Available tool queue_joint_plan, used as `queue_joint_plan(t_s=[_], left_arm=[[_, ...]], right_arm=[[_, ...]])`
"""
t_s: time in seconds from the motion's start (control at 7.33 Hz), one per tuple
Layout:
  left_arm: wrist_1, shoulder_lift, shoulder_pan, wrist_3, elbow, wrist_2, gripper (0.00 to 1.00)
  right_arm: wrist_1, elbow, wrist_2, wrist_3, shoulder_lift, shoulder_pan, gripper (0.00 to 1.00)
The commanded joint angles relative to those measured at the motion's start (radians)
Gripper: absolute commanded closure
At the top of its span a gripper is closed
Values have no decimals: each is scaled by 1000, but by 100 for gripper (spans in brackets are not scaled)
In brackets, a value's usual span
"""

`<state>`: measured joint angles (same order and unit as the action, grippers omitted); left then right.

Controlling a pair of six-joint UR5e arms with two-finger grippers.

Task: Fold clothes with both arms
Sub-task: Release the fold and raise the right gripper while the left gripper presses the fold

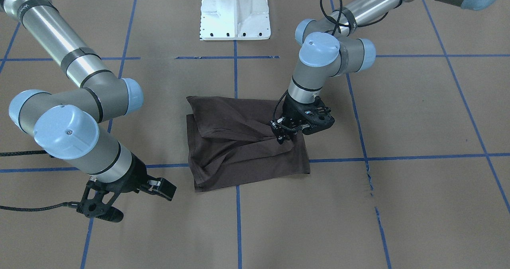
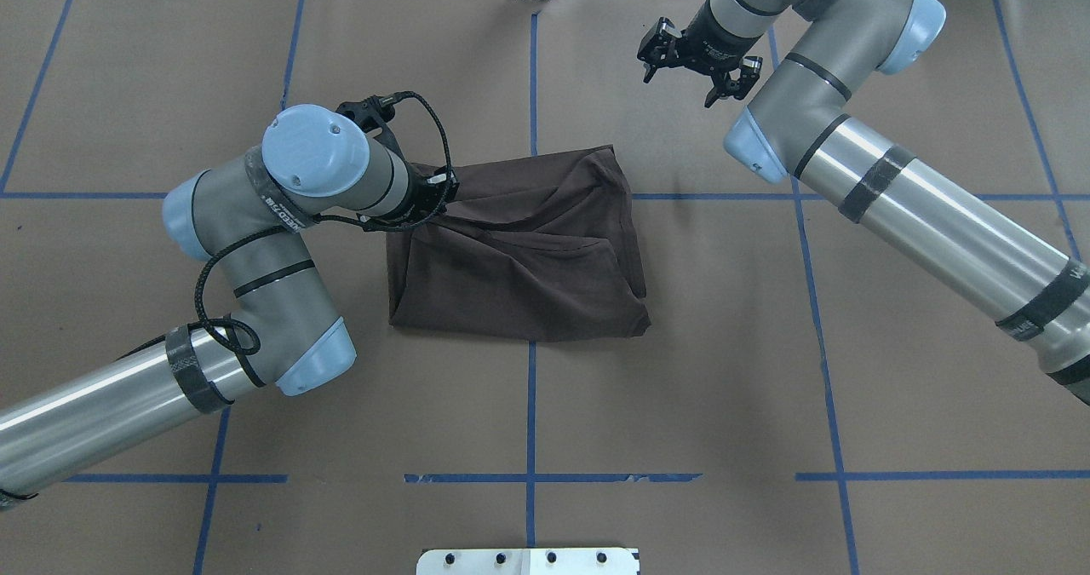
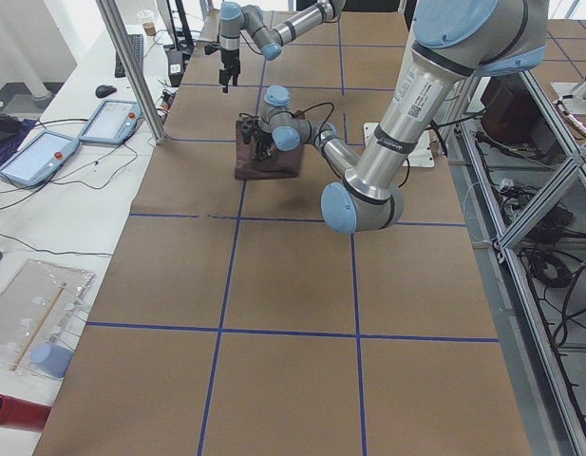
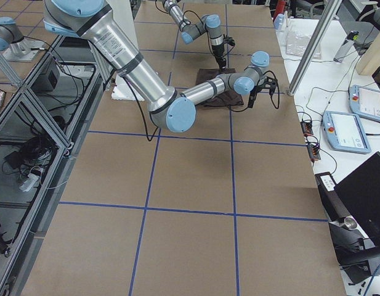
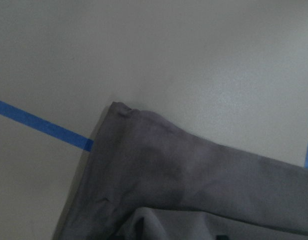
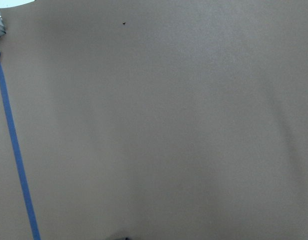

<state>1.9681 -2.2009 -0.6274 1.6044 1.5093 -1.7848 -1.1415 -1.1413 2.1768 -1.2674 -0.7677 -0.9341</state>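
From the front, the shirt [image 1: 239,153] lies in a rumpled, folded rectangle at the centre of the worktop [image 1: 418,109]. The left gripper [image 1: 281,138] stands at the shirt's 2 o'clock corner. Its jaws are narrow and are still closing on a ridge of cloth, and creases run from there toward 8 o'clock. The right gripper [image 1: 152,190] is at 8 o'clock from the shirt and apart from it, with its jaws wide and nothing between them. The pedestal [image 1: 235,14] sits at 12 o'clock.

From overhead, the left gripper is at the shirt's 10 o'clock corner, but its own wrist hides the jaws. The right gripper is at 1 o'clock from the shirt and well apart, and its spread jaws show plainly against the bare paper.

The left side view adds that the far arm's gripper points straight down. The shirt is small here and partly behind the near arm's wrist.

In the right side view, the near arm's forearm crosses in front of the shirt, and neither pair of jaws can be judged.

The left wrist view shows one shirt corner lying flat at 6 o'clock, touching a strip of blue tape [image 5: 44,125].

The right wrist view shows only brown paper and a tape line along 9 o'clock, with no cloth.
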Motion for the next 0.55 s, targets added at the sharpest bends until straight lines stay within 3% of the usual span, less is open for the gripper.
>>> queue_joint_plan(t_s=[0.0, 0.14, 0.41], left_arm=[[-43, 4, 0, -7, 32, -1, 92], [-43, 4, 0, -4, 31, 1, 100], [-44, -5, -2, -1, 26, 1, 100]], right_arm=[[0, -2, 0, -1, 1, 0, 0], [0, -2, 0, -1, 1, 0, 0], [0, -2, 0, -3, -1, -2, 0]])
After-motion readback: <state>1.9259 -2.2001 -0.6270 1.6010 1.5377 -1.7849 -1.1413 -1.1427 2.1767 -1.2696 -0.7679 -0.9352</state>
